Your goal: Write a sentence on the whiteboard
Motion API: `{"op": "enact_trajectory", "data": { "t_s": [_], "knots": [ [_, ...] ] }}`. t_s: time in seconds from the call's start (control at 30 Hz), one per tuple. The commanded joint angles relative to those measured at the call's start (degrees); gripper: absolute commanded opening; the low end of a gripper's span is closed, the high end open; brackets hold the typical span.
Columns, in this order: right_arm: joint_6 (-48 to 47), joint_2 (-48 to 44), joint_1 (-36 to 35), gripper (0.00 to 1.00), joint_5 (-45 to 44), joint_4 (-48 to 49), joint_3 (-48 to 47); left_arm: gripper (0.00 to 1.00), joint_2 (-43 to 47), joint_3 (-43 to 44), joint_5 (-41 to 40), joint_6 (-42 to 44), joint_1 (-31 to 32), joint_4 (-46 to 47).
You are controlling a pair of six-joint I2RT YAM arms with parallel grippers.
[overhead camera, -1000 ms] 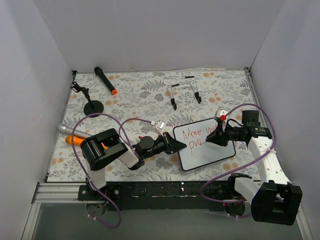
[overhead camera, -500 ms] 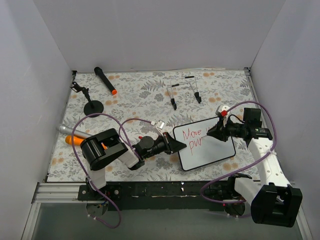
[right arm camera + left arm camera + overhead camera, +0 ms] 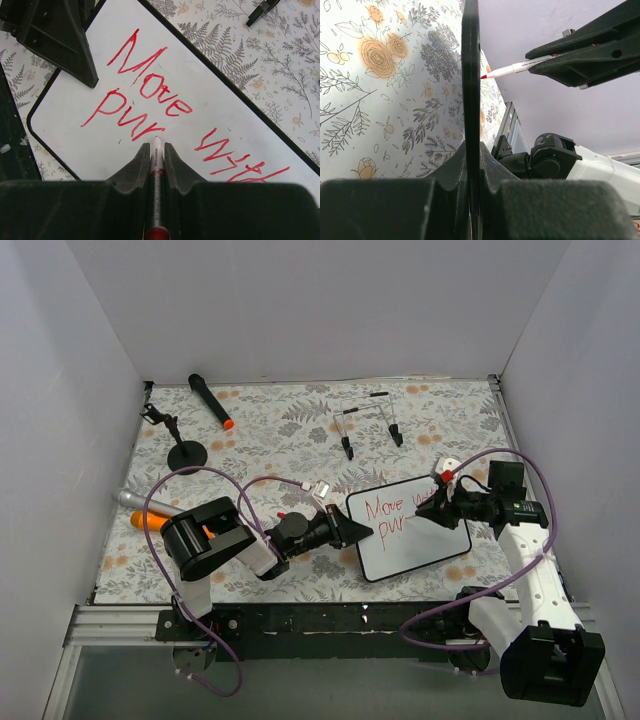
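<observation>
Right gripper [image 3: 154,150] clamps a red marker [image 3: 156,172], tip touching the whiteboard [image 3: 210,95] where the sentence [image 3: 150,92] ends at "Pur"; left gripper [image 3: 471,145] pinches the whiteboard's left edge; whiteboard is held above the table [image 3: 280,430] between both arms.

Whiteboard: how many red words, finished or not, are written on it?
3. "Move" on the first line, "with" right after it, unfinished "pur" below "Move", at the marker tip. Nothing more seems hidden.

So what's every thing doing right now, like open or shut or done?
Whiteboard: held above the table, one edge clamped.
Sentence: unfinished, reads "Move with Pur".
Marker: uncapped, tip at the board.
Left gripper: shut on whiteboard.
Right gripper: shut on marker.
</observation>
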State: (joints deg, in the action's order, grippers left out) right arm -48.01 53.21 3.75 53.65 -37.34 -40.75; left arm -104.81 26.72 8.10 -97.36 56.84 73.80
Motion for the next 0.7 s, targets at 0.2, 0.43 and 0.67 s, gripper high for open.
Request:
{"op": "enact_trajectory", "data": {
  "t_s": [0.2,0.43,0.67],
  "knots": [
    [-3.2,-1.0,0.7,0.01,-0.7,-3.3,-2.3,0.00,-0.1,0.5,1.4,1.4,0.6,10.5],
    [-4.9,-0.2,0.8,0.01,0.7,-3.3,-1.2,0.00,0.2,0.3,1.3,1.5,0.5,10.7],
    [-5.6,0.4,0.8,0.01,1.5,-3.4,-1.2,0.00,0.3,0.5,1.3,1.6,0.6,10.2]
  ]
}}
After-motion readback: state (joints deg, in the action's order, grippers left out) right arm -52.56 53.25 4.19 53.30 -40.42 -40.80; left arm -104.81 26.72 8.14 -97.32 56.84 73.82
